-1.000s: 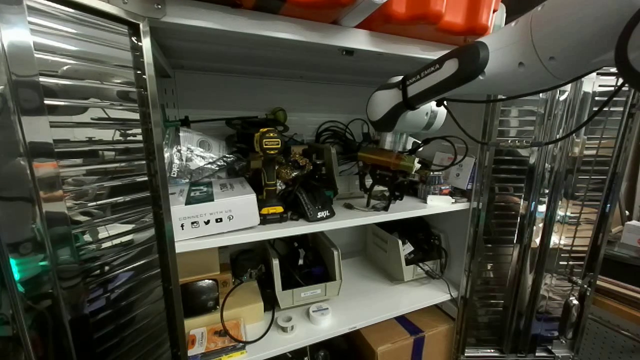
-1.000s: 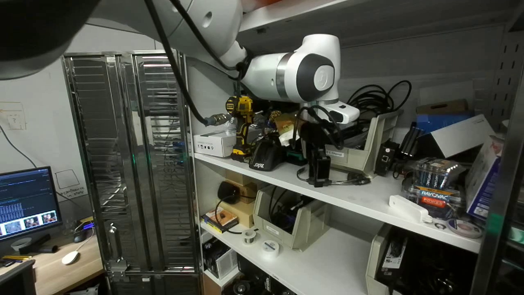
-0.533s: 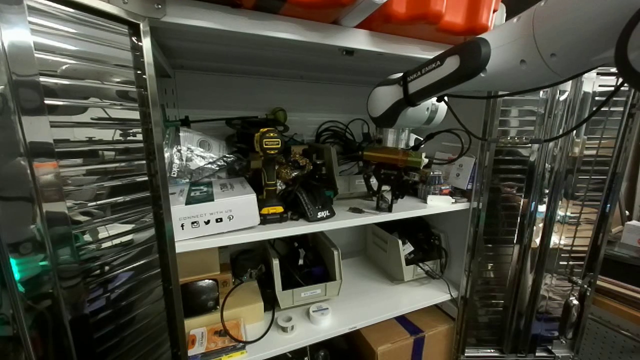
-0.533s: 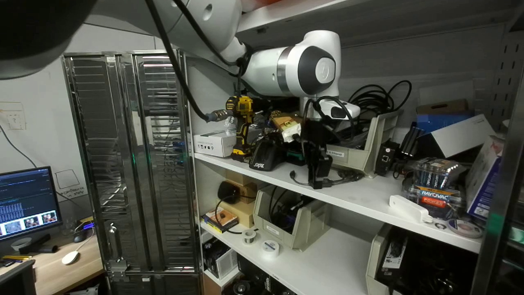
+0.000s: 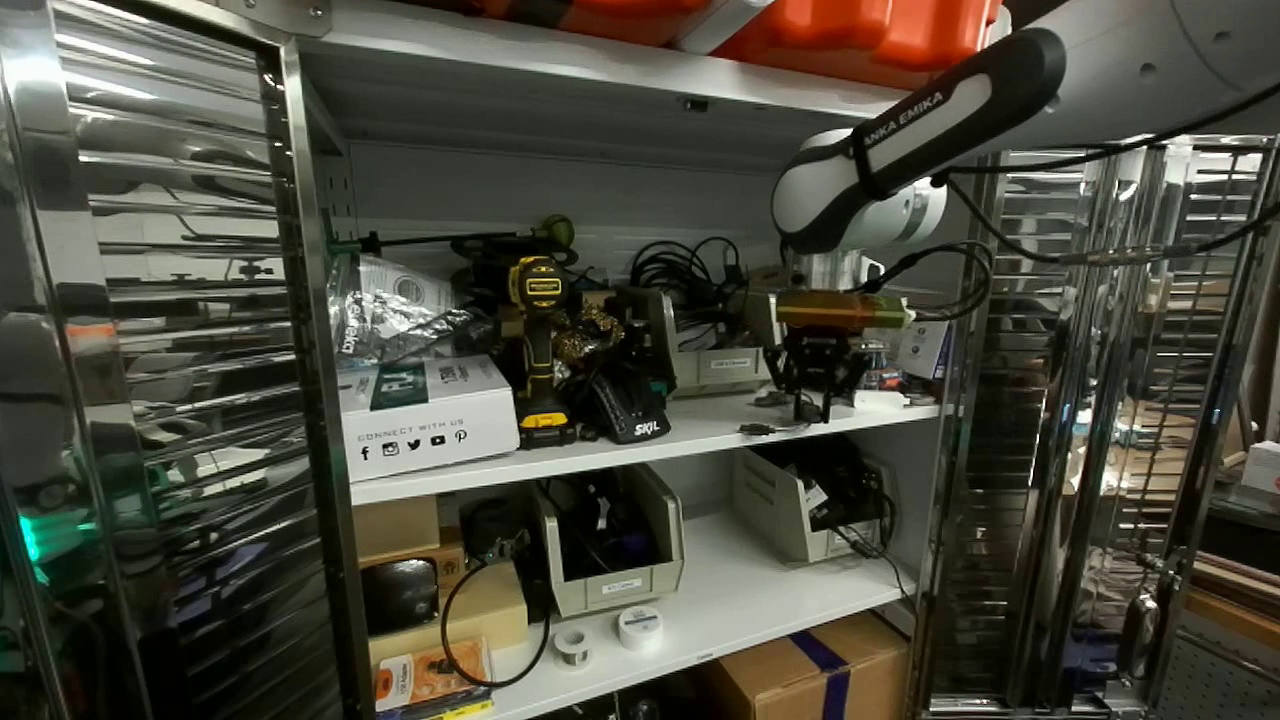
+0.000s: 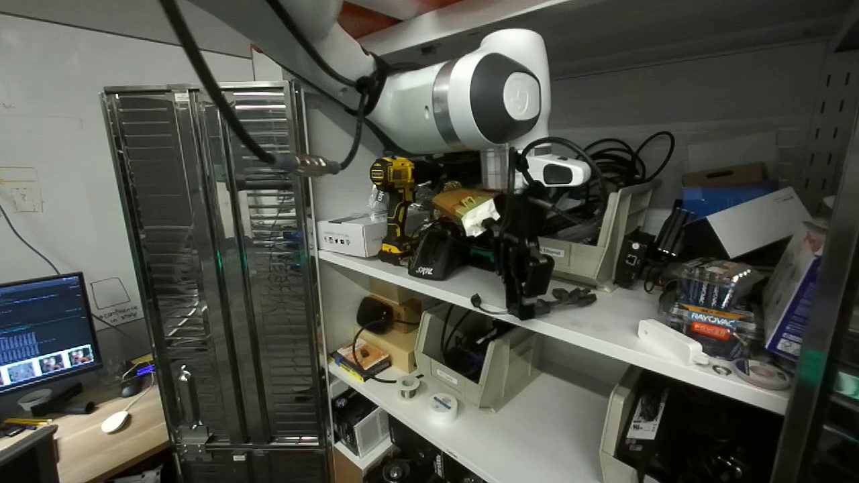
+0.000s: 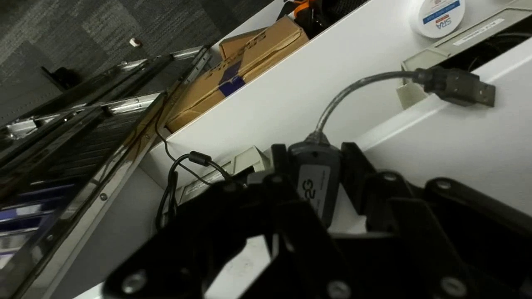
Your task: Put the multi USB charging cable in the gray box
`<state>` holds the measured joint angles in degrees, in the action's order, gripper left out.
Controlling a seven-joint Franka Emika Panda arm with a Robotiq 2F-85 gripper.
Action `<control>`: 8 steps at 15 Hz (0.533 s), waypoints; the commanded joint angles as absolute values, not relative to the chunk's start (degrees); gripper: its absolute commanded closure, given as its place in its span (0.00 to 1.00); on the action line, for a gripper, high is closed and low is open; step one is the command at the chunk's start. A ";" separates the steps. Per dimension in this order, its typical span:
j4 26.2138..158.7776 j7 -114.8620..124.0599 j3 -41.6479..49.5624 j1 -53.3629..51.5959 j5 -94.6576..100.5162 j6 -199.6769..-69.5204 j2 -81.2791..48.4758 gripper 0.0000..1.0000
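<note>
The charging cable has a dark grey block with a label, seen in the wrist view [image 7: 318,178], and a short lead ending in a USB plug. Its ends show low by the upper shelf's front edge in both exterior views [image 5: 757,429] [image 6: 572,296]. My gripper [image 5: 811,416] has its fingers on both sides of the block, shut on it, also in the wrist view [image 7: 316,155]. A grey bin [image 5: 722,366] with a label and black cables stands behind the gripper on the upper shelf; it also shows in an exterior view [image 6: 612,231], partly hidden by the arm.
A yellow drill [image 5: 540,340], a black SKIL charger [image 5: 625,405] and a white box [image 5: 430,415] stand on the upper shelf. A battery pack [image 6: 711,315] and white part [image 6: 671,341] lie at the other end. More grey bins [image 5: 618,590] stand on the lower shelf.
The arm and gripper have swung outward from the shelf, away from the drill, and turned. The cable's plug has moved along with the fingers. More of the upper grey bin now shows.
</note>
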<state>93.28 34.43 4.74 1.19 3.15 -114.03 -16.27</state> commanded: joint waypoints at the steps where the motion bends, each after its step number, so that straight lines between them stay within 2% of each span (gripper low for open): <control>1: 107.31 30.00 4.93 0.19 7.21 -122.27 -4.51 0.88; 8: 128.30 26.91 2.54 1.57 13.35 -143.21 12.46 0.88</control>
<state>118.01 27.61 3.72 0.71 10.42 -134.34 3.65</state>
